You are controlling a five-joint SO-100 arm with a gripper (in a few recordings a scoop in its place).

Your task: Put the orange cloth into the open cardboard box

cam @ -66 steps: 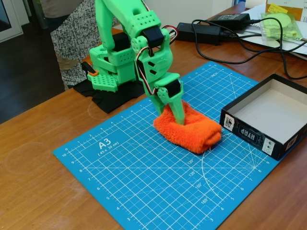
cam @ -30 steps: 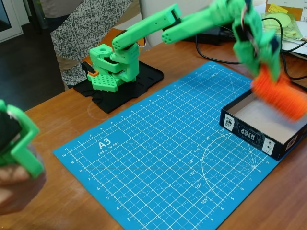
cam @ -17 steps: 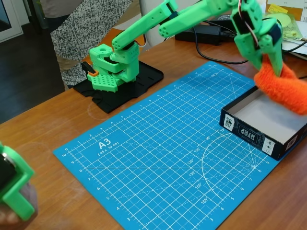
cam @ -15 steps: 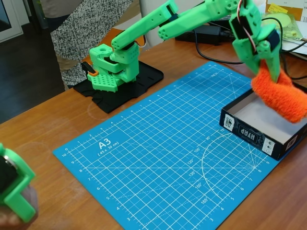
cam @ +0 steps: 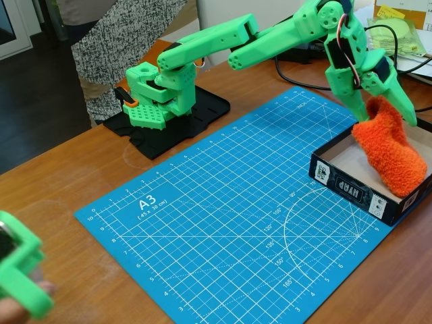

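Observation:
The orange cloth (cam: 393,154) is a fluffy bundle lying in the open cardboard box (cam: 345,182), a shallow black-walled tray with a pale inside at the mat's right edge. The cloth slopes from the box's front right corner up to a raised tip at its back. My green gripper (cam: 385,116) hangs just above the box's back part and is open. Its two fingers straddle that raised tip, one on each side, with a gap to the cloth on the right side. The lower part of the cloth rests on the box floor.
A blue A3 cutting mat (cam: 223,223) covers the wooden table; the arm's base (cam: 160,94) stands on a black pad behind it. Black power bricks and cables (cam: 297,67) lie at the back, with a bagged yellow-green item (cam: 398,30) at the top right. A person (cam: 115,40) stands behind the table.
The gripper lifted the cloth off the mat and carried it right over the box. In the last half second its fingers spread and the cloth dropped into the box.

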